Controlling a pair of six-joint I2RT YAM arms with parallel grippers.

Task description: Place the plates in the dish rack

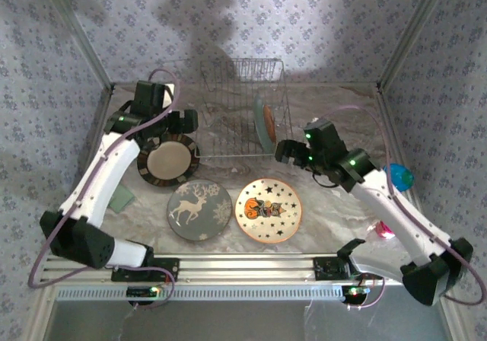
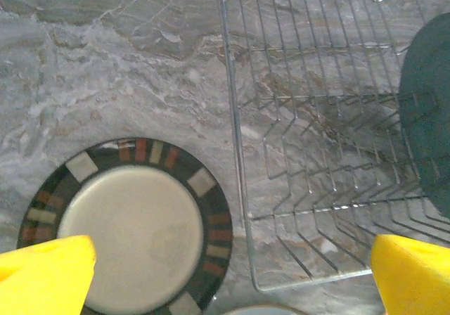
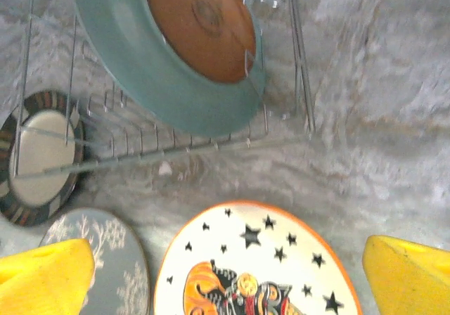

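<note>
one silvery wire dish rack (image 1: 228, 105) sits far back on the marble worktop (image 1: 335, 120); teal plate (image 1: 260, 132) stands on edge inside, brown centre showing; striped plate (image 1: 169, 160), half hidden by the left arm, reindeer plate (image 1: 199, 210) and star plate (image 1: 268, 208) lie flat in front; left claw (image 1: 179, 124) and right claw (image 1: 285, 151) both spread, gripping nothing.

Grey marbled counter (image 1: 335, 204). Carries a wire dish rack (image 1: 242, 109) at the far middle. Holds a striped plate (image 1: 169, 160) lying flat just left of the rack's near corner. Nearer in, bears a reindeer plate (image 1: 199, 210) and a star plate (image 1: 268, 209) just beside each other. Also carries a green sheet (image 1: 122, 198) at left, and a blue cup (image 1: 399, 176) and a pink cup (image 1: 384, 230) at right.
</note>
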